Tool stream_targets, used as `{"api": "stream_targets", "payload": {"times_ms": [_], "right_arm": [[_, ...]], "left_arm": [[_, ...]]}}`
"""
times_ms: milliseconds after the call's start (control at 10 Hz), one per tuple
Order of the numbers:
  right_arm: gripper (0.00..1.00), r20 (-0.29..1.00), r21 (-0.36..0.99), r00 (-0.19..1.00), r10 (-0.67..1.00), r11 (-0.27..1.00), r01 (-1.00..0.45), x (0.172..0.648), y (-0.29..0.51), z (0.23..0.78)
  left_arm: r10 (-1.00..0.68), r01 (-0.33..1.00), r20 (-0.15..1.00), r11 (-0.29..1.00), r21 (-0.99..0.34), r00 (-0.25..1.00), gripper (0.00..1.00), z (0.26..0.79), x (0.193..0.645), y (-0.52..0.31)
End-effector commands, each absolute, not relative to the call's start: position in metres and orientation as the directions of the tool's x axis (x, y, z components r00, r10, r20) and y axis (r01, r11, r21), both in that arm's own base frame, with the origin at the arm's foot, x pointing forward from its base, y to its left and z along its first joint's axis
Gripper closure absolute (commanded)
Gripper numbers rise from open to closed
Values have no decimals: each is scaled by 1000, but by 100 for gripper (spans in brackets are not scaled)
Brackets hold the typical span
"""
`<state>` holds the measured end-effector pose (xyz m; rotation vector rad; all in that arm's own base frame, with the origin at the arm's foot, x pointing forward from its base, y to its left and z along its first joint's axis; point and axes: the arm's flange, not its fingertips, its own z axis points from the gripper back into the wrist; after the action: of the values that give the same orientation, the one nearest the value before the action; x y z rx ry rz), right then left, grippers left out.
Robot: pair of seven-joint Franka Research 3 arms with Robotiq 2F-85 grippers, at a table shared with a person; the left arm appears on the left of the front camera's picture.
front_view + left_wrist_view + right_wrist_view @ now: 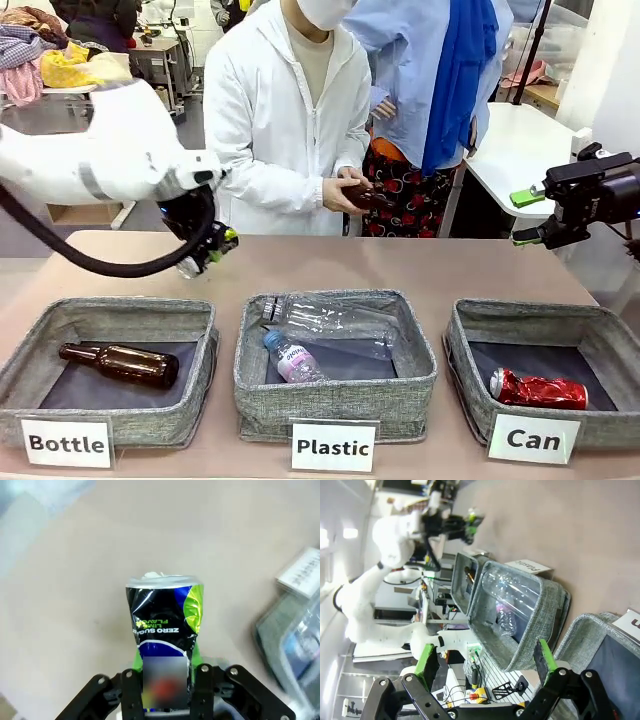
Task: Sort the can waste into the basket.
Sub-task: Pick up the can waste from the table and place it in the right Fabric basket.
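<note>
Low in the centre of its own wrist view, the left gripper (165,666) is clamped on a crumpled black-and-blue can (162,615), held over the bare tabletop (65,580). At the right edge of the front view, the right gripper (525,217) hangs with its jaws wide apart, gripping nothing. A crushed red can (538,390) lies in the "Can" basket (466,372), lower right. At top centre, a person's hands (343,188) hold a brown bottle (370,198).

Aloft, left tool (212,246) clenched tight, right tool (523,217) wide apart.
</note>
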<state>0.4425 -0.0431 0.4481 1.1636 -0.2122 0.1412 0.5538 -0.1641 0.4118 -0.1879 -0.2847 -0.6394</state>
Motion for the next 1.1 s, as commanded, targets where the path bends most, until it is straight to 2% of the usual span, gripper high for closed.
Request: {"api": "stream_targets", "payload": {"times_ms": [0, 200, 300, 400, 500, 600, 700, 800, 900, 1000], "right_arm": [[0, 258, 885, 966, 6, 399, -239, 443, -45, 449], [0, 258, 885, 966, 6, 399, -239, 443, -45, 449], [0, 258, 885, 966, 6, 399, -239, 443, -45, 449], [0, 258, 885, 966, 6, 399, -239, 443, -45, 449], [0, 258, 885, 966, 6, 399, -239, 443, -45, 449], [0, 258, 885, 966, 6, 399, -239, 443, -45, 449], [0, 258, 885, 966, 6, 399, -239, 443, -45, 449], [0, 258, 885, 966, 6, 399, -239, 443, -45, 449], [0, 258, 885, 966, 6, 399, -239, 443, -45, 449], [0, 258, 885, 966, 6, 399, -239, 443, -45, 449]], "left_arm": [[-740, 811, 351, 574, -115, 574, 100, 476, 477, -110], [-869, 951, 390, 303, -67, 305, 100, 501, 408, -79], [-881, 975, 424, 219, -25, 209, 100, 507, 378, -59], [-716, 848, 515, 528, -44, 472, 100, 507, 376, -49], [-856, 946, 406, 316, -75, 319, 100, 516, 401, -88], [-830, 937, 447, 345, -57, 333, 63, 519, 378, -62], [-870, 971, 436, 175, -163, 230, 63, 521, 392, -48], [-823, 984, 557, 18, -177, 116, 63, 545, 402, -12], [-772, 975, 635, -135, -174, 6, 63, 565, 393, 25], [-692, 964, 719, -226, -141, -57, 63, 584, 382, 70]]}}
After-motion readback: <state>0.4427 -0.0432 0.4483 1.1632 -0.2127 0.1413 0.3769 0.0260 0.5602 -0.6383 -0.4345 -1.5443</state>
